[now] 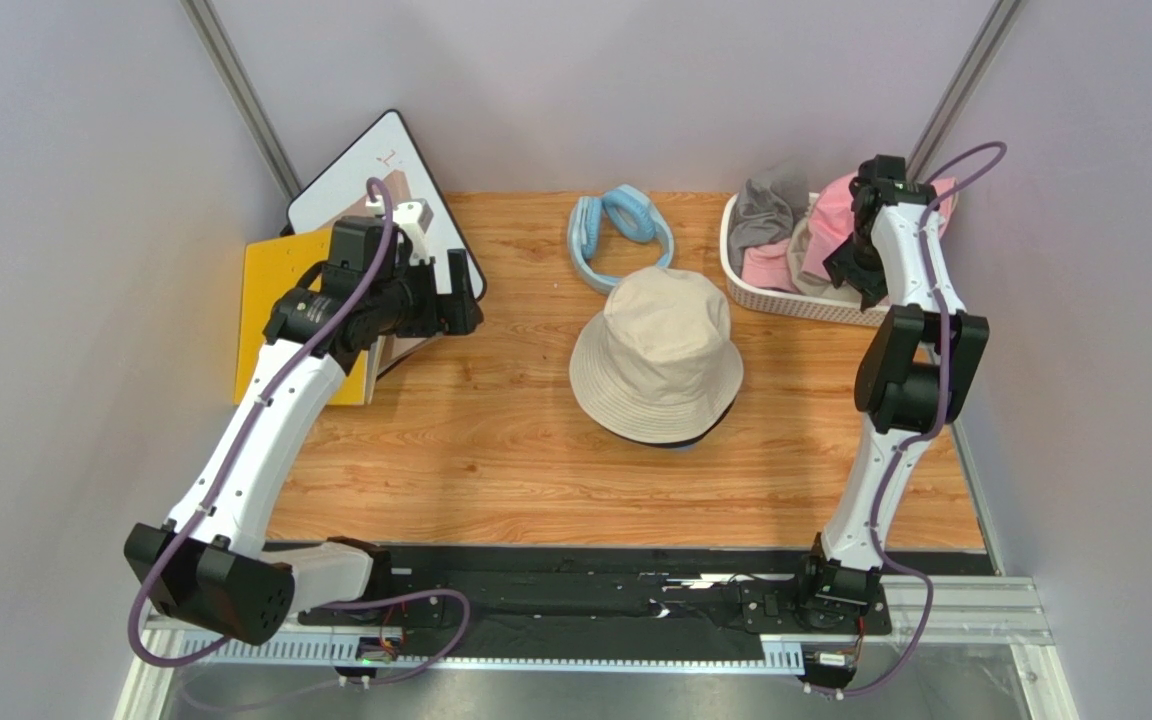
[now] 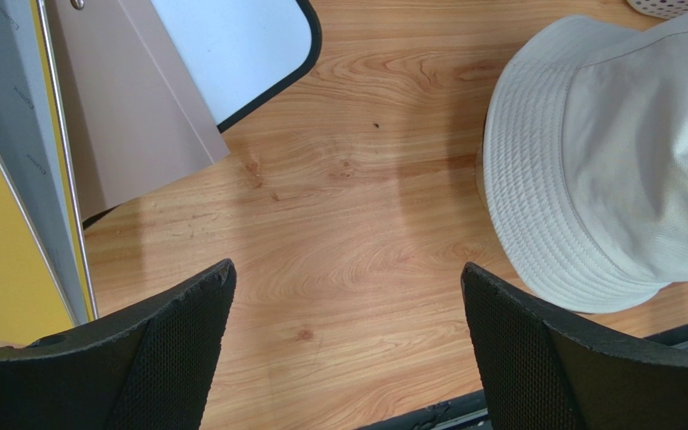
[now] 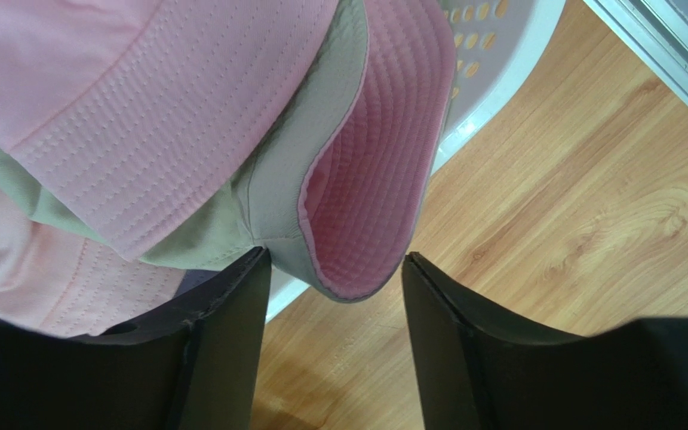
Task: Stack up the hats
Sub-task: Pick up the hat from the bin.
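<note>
"Where are the hats?"

"The beige hat (image 1: 657,357) sits in the middle of the table (image 1: 432,465), top side up. Something dark peeks out from under its near edge."

"And the others?"

"In the white basket (image 1: 778,296) at the far right corner. A grey hat (image 1: 767,210) is on the left in there, and a pink hat (image 1: 833,210) is next to it."

"What about the right gripper (image 3: 334,331)?"

"It is over the basket's edge. The pink hat's brim, pink on one side and grey-green on the other, comes down right between its two fingers (image 3: 222,340). I can't tell if they are squeezing the brim or are just close to it."

"And the left gripper (image 2: 348,345)?"

"Spread wide, with nothing in it. It hangs above bare wood, left of the beige hat, near a yellow folder (image 1: 274,300) and a white board (image 1: 364,180)."

"What's that blue thing?"

"A pair of light blue headphones, lying just behind the beige hat."
</note>
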{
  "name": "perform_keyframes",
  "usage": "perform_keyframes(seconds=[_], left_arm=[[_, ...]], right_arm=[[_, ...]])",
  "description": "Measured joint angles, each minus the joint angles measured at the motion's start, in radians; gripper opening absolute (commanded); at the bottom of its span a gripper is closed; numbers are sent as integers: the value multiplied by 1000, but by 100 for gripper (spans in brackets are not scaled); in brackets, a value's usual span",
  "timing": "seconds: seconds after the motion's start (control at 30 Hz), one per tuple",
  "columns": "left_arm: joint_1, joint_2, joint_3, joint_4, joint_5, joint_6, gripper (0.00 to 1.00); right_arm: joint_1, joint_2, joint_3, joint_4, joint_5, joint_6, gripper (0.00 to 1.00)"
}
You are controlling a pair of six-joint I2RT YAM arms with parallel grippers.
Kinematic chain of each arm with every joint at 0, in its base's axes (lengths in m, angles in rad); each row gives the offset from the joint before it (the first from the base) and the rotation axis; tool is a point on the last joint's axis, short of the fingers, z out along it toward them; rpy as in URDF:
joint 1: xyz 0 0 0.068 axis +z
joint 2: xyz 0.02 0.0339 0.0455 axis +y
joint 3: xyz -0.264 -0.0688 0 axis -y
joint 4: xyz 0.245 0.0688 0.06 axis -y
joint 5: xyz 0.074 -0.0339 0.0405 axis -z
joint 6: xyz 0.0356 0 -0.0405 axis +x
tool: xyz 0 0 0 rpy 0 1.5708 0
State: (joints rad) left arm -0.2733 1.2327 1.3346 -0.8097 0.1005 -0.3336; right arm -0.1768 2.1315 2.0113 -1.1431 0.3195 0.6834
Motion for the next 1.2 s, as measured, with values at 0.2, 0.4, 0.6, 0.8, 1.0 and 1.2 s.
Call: perform_keyframes(seconds=[0.2, 0.4, 0.6, 0.8, 1.0, 1.2], left_arm=[[0, 1, 0, 0, -2, 0, 99], [0, 8, 0, 1, -2, 0, 99], [0, 5, 0, 13, -16, 3, 99], [0, -27, 0, 27, -37, 6, 99], [0, -51, 0, 43, -51, 6, 99], [0, -77, 1, 44, -69, 6, 99]], right_arm=[[15, -1, 0, 24, 43, 16, 7], [23, -3, 0, 31, 80, 31, 0], [24, -63, -36, 37, 88, 51, 0], [27, -220, -63, 46, 90, 72, 0], [28, -369, -57, 78, 91, 83, 0], [37, -414, -14, 119, 82, 70, 0]])
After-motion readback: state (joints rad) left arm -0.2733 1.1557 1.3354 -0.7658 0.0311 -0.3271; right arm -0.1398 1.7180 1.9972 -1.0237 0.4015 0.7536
